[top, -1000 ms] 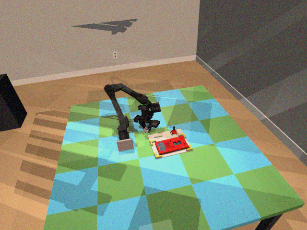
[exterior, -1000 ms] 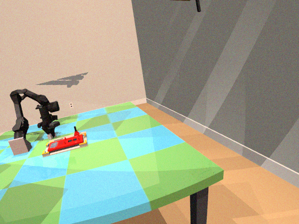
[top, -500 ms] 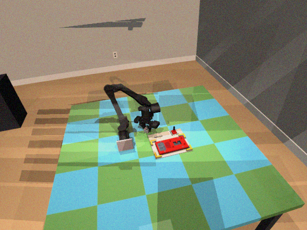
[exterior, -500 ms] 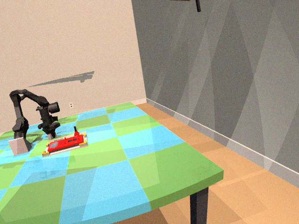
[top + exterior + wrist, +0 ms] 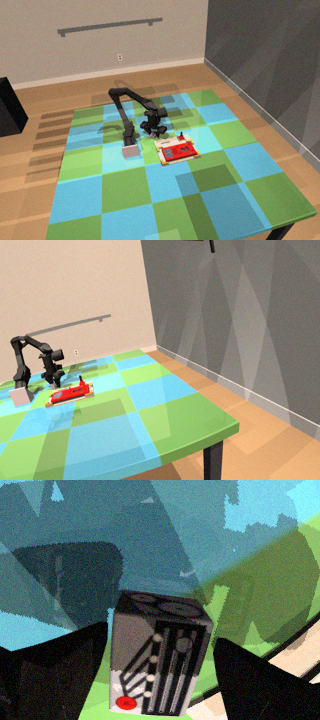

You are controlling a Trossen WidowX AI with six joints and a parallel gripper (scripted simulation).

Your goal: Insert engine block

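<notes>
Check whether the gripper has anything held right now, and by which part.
Nothing held: the gripper is open, with a gap on each side of the engine block between its fingers.

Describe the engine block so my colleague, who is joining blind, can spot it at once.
On the green-and-blue checkered table, find the black arm's open gripper. Between its fingers is the engine block, a small greyish box beside the flat red car body. Unlike that wide piece, it is compact, with dark stripes and one red dot.
</notes>
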